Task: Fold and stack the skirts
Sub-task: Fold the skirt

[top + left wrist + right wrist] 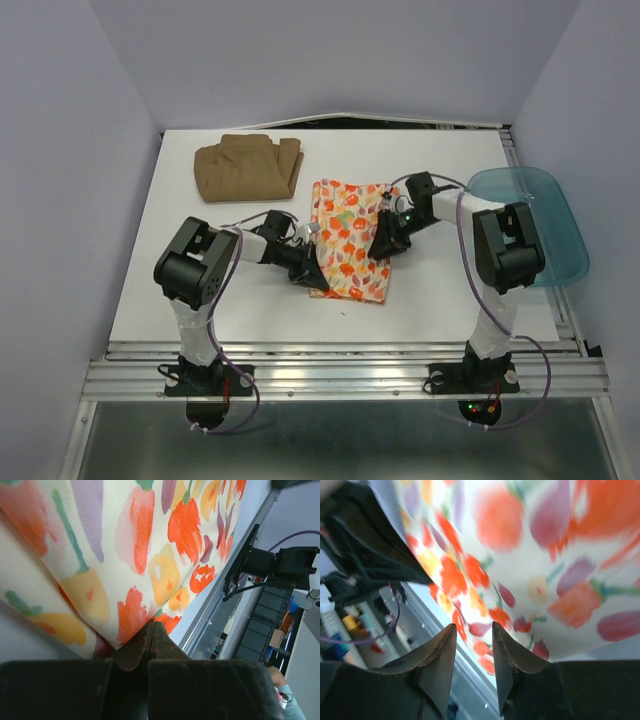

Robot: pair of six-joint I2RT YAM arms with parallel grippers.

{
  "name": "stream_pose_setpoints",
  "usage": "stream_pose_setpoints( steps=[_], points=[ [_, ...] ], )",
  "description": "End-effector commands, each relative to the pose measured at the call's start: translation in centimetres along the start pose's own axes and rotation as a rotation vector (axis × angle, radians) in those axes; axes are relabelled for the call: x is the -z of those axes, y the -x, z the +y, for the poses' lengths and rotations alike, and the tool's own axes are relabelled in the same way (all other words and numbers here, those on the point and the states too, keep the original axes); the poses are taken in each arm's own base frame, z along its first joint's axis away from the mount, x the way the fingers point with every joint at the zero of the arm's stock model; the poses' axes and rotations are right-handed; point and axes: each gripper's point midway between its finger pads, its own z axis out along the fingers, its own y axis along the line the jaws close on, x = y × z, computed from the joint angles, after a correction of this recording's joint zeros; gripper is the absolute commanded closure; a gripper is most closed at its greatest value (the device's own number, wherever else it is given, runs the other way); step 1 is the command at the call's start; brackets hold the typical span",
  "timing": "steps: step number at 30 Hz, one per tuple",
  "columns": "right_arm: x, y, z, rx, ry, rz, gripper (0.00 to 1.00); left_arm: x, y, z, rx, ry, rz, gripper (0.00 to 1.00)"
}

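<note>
**A:** What carries everything?

**B:** A white desk (200, 290), with a translucent teal plastic tub (560, 250) at its right edge.

**A:** How do the arms stand?

**B:** The left arm (195, 265) rises from its base, bends at the elbow and stretches low to the right, toward the middle of the desk. The right arm (505, 245) stands upright beside the tub, folds at the elbow and reaches left. Both wrists meet over the same cloth.

**A:** Where are the skirts?

**B:** The tan-brown skirt (248, 168) lies folded at the far left of the desk, well apart from both hands. The leaf-print skirt (345, 225) lies mid-desk between the arms as a rough rectangle, near the tan one but apart from it.

**A:** And the hands?

**B:** The left hand (150, 640) sits at the print skirt's near left edge, clenched, with the cloth's edge pinched at its fingertips. The right hand (474, 645) is at the skirt's right side, released. Its fingers stand apart with a gap between them, and the printed cloth lies just beyond the tips.
</note>
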Motion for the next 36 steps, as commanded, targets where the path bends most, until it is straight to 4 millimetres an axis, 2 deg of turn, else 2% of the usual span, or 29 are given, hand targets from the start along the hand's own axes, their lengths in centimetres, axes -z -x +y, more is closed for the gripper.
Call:
stream_pose_setpoints(
  steps=[1,2,3,4,5,6,8,9,12,14,17,21,23,25,26,27,28,29,30,31,32,33,34,36],
  points=[
    [4.6,7.2,3.3,0.195,-0.06,-0.223,0.6,0.4,0.4,3.1,-0.023,0.161,-0.068,1.0],
    [4.9,8.1,3.3,0.196,-0.058,-0.239,0.6,0.4,0.3,3.1,-0.023,0.161,-0.068,1.0],
    [4.9,9.2,2.4,0.175,-0.059,-0.245,0.6,0.4,0.3,3.2,-0.022,0.164,-0.069,1.0],
    [5.2,10.7,3.1,0.199,-0.051,-0.266,0.6,0.4,0.3,3.2,-0.022,0.163,-0.068,1.0],
    [5.4,11.4,2.7,0.187,-0.04,-0.274,0.6,0.4,0.4,3.2,-0.02,0.162,-0.067,1.0],
    [5.0,12.3,1.4,0.154,-0.036,-0.272,0.6,0.3,0.3,3.3,-0.019,0.163,-0.064,1.0],
    [4.9,13.9,1.0,0.153,-0.014,-0.287,0.61,0.3,0.3,3.3,-0.013,0.163,-0.062,1.0],
    [4.2,14.5,-0.4,0.125,-0.007,-0.278,0.61,0.2,0.3,3.4,-0.012,0.161,-0.058,1.0],
    [3.2,16.5,-1.5,0.144,-0.001,-0.294,0.62,0.3,0.2,3.3,-0.017,0.158,-0.057,1.0],
    [2.2,18.0,-3.0,0.14,-0.018,-0.306,0.63,0.3,0.1,3.2,-0.016,0.155,-0.064,1.0],
    [1.2,19.2,-4.2,0.133,-0.024,-0.32,0.63,0.4,-0.1,3.1,-0.014,0.151,-0.065,1.0],
    [0.4,19.2,-4.8,0.099,-0.008,-0.303,0.63,0.4,0.0,3.1,-0.013,0.151,-0.062,1.0],
    [0.8,19.2,-4.0,0.107,0.007,-0.307,0.62,0.6,0.1,2.5,-0.049,0.134,-0.06,1.0],
    [2.9,19.6,-1.5,0.144,0.016,-0.348,0.59,1.6,1.3,0.4,-0.131,0.104,-0.098,0.99],
    [3.8,19.7,-0.3,0.159,0.026,-0.361,0.57,2.1,1.7,-0.5,-0.18,0.1,-0.111,0.96],
    [4.6,19.7,0.7,0.175,0.031,-0.377,0.56,3.2,2.5,-2.3,-0.247,0.089,-0.151,0.93],
    [6.3,19.7,2.8,0.212,0.036,-0.406,0.55,3.9,3.2,-3.4,-0.296,0.092,-0.181,0.85],
    [6.9,19.3,3.5,0.225,0.04,-0.413,0.54,5.0,4.2,-4.9,-0.383,0.105,-0.214,0.82],
    [7.5,18.9,4.1,0.244,0.036,-0.411,0.54,6.5,5.0,-7.2,-0.477,0.108,-0.271,0.79],
    [7.8,18.1,5.9,0.289,0.037,-0.409,0.54,7.4,5.7,-7.8,-0.527,0.158,-0.304,0.73],
    [7.7,17.6,6.5,0.307,0.034,-0.397,0.53,8.1,6.1,-8.7,-0.591,0.192,-0.329,0.69],
    [7.4,16.8,6.8,0.317,0.029,-0.377,0.54,9.4,7.1,-11.2,-0.693,0.215,-0.378,0.65],
    [6.9,15.7,6.9,0.315,0.022,-0.342,0.54,9.2,7.1,-11.7,-0.835,0.282,-0.368,0.59],
    [5.1,13.3,7.3,0.331,0.025,-0.279,0.54,9.4,6.6,-12.5,-1.026,0.368,-0.325,0.57]
  ],
)
